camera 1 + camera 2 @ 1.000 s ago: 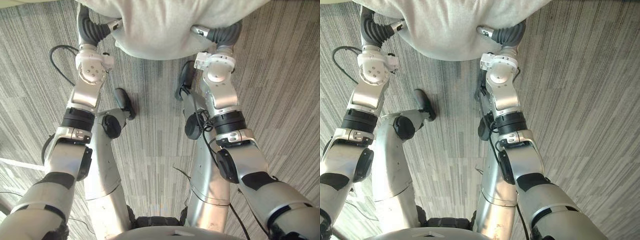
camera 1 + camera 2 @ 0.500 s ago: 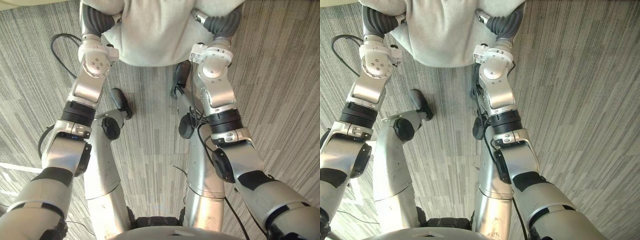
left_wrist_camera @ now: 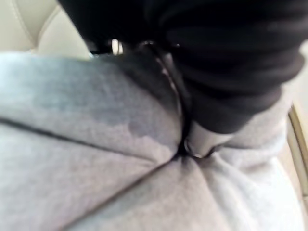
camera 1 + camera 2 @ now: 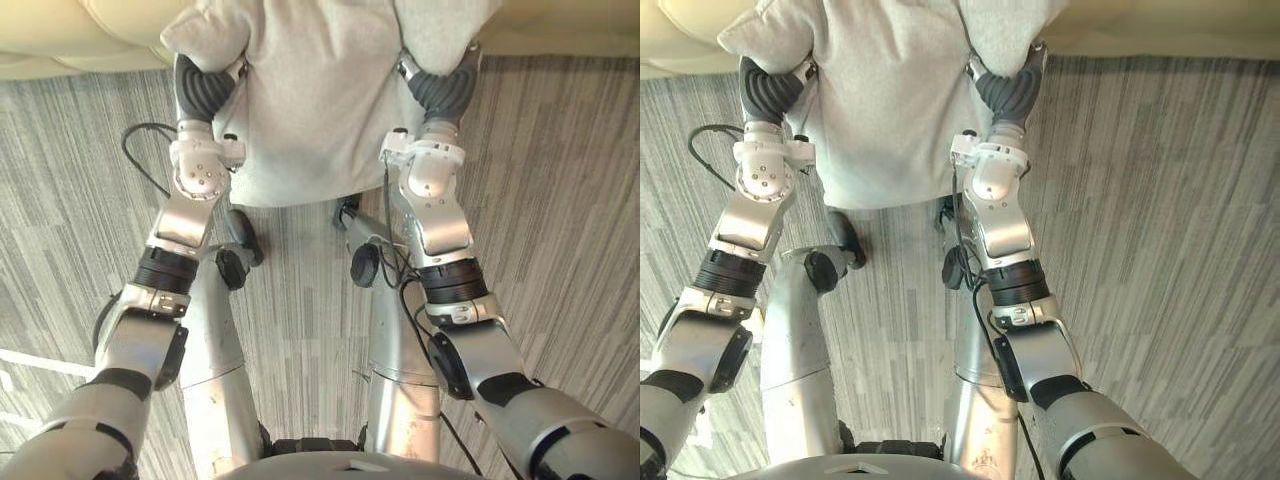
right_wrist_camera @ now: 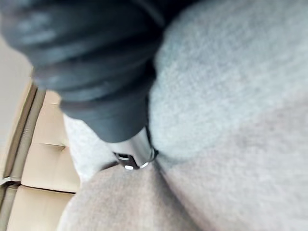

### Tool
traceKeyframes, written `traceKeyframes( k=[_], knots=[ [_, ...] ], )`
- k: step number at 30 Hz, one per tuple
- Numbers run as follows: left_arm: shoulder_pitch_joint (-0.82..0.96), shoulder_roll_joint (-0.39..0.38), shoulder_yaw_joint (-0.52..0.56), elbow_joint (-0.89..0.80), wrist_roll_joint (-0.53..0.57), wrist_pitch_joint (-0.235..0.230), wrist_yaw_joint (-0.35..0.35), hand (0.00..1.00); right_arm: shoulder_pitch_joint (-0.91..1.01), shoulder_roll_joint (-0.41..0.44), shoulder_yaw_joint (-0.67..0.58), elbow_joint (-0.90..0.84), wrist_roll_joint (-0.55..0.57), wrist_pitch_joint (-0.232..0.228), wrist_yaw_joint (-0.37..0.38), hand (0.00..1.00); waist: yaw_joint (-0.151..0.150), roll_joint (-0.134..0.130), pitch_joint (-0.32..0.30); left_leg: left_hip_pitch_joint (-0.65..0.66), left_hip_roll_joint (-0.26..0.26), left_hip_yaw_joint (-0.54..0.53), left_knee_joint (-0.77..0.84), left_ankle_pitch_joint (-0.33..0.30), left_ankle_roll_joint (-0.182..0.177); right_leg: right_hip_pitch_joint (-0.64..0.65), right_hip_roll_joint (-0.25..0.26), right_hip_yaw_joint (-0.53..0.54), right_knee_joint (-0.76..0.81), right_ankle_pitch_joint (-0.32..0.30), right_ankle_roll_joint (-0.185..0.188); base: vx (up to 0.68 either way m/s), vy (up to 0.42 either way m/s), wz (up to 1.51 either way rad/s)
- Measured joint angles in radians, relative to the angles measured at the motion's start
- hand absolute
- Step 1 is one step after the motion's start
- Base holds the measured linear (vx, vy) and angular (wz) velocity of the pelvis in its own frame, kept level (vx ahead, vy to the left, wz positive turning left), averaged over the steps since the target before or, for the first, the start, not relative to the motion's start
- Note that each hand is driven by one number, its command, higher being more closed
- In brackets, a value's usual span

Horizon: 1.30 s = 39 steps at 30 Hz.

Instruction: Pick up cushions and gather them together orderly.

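A large grey cushion (image 4: 320, 100) hangs in front of me, held between both hands above the carpet. My left hand (image 4: 205, 85) digs into its left side and my right hand (image 4: 445, 90) into its right side, and the cloth bulges over each dark wrist cover. In the left wrist view a silver finger (image 3: 199, 142) is sunk in a deep crease of the cushion (image 3: 96, 159). The right wrist view shows a finger (image 5: 134, 154) pinching into a fold of the cushion (image 5: 231, 96) as well.
A beige tufted sofa (image 4: 80, 30) runs along the far edge just behind the cushion, and its seat panels (image 5: 43, 163) show beside my right hand. Grey striped carpet (image 4: 560, 200) lies all around.
Both hands are still closed into the cushion's sides, and the cloth still bunches over the wrists. The camera has tipped up, bringing the sofa and more of the cushion into view.
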<state>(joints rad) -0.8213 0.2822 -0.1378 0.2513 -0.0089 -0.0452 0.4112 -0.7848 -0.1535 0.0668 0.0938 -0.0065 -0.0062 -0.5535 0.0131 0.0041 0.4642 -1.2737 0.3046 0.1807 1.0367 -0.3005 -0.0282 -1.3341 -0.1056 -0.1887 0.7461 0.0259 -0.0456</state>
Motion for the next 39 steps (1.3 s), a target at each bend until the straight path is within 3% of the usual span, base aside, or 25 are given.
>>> traceKeyframes(
  k=[3,6,7,11,13,17,22,25,32,39],
  knots=[
    [0.078,-0.039,0.019,-0.060,-0.009,-0.006,-0.001,1.00,0.071,0.020,0.000,-0.045,0.000,-0.014,0.030,1.00,-0.003,-0.002,-0.010,0.094,-0.005,0.002,-0.039,0.003,-0.007,0.096,0.004,-0.008,-0.041,-0.002,0.002,-0.05,-0.076,0.05],
    [0.220,-0.101,0.021,-0.189,-0.021,-0.012,-0.001,1.00,0.182,0.055,0.002,-0.105,0.006,-0.043,0.054,1.00,-0.001,-0.002,-0.022,0.269,-0.015,0.019,-0.105,0.001,-0.015,0.257,0.002,-0.012,-0.087,-0.014,0.007,-0.04,-0.077,0.06],
    [0.310,-0.131,0.018,-0.237,-0.030,-0.032,-0.001,1.00,0.270,0.073,0.010,-0.135,0.010,-0.068,0.069,1.00,-0.002,-0.003,-0.098,0.293,-0.021,0.022,-0.139,-0.005,-0.018,0.281,0.003,-0.015,-0.115,-0.019,0.012,-0.01,-0.051,0.06],
    [0.495,-0.192,0.002,-0.330,-0.053,-0.079,-0.015,1.00,0.489,0.099,0.020,-0.232,0.043,-0.111,0.141,1.00,-0.001,-0.004,-0.114,0.553,-0.044,0.032,-0.275,0.015,-0.038,0.533,0.007,-0.034,-0.219,-0.027,0.023,0.10,-0.017,0.14],
    [0.631,-0.201,-0.014,-0.360,-0.067,-0.088,-0.046,1.00,0.641,0.104,0.047,-0.246,0.054,-0.133,0.187,1.00,-0.003,-0.006,-0.185,0.697,-0.059,0.041,-0.370,0.026,-0.046,0.671,0.012,-0.046,-0.291,-0.028,0.024,0.21,-0.004,0.11],
    [0.822,-0.206,-0.022,-0.410,-0.067,-0.095,-0.098,1.00,0.823,0.105,0.071,-0.283,0.060,-0.135,0.272,1.00,0.003,-0.008,-0.262,0.936,-0.071,0.077,-0.508,0.036,-0.057,0.888,0.032,-0.046,-0.402,-0.024,0.034,0.23,0.011,-0.05],
    [0.940,-0.220,-0.020,-0.437,-0.067,-0.095,-0.134,1.00,0.909,0.108,0.077,-0.284,0.059,-0.135,0.329,1.00,0.014,-0.017,-0.368,1.104,-0.083,0.109,-0.638,0.052,-0.067,1.047,0.058,-0.036,-0.532,-0.004,0.050,0.13,0.013,-0.08],
    [0.979,-0.237,-0.020,-0.437,-0.067,-0.095,-0.138,1.00,0.922,0.112,0.077,-0.283,0.055,-0.135,0.335,1.00,0.016,-0.021,-0.415,1.156,-0.093,0.122,-0.692,0.065,-0.068,1.110,0.074,-0.016,-0.616,0.033,0.055,0.12,0.036,-0.08],
    [1.039,-0.249,-0.006,-0.403,-0.065,-0.094,-0.176,1.00,0.928,0.116,0.073,-0.225,0.037,-0.134,0.367,1.00,0.013,-0.038,-0.439,1.235,-0.146,0.126,-0.768,0.084,-0.053,1.219,0.070,0.049,-0.800,0.141,0.065,0.05,0.076,-0.12],
    [1.059,-0.243,0.003,-0.392,-0.064,-0.089,-0.180,1.00,0.928,0.131,0.075,-0.186,0.007,-0.124,0.374,1.00,0.020,-0.043,-0.435,1.182,-0.155,0.129,-0.652,0.003,-0.023,1.155,0.062,0.127,-0.738,0.124,0.081,-0.10,0.080,-0.26]
  ],
)
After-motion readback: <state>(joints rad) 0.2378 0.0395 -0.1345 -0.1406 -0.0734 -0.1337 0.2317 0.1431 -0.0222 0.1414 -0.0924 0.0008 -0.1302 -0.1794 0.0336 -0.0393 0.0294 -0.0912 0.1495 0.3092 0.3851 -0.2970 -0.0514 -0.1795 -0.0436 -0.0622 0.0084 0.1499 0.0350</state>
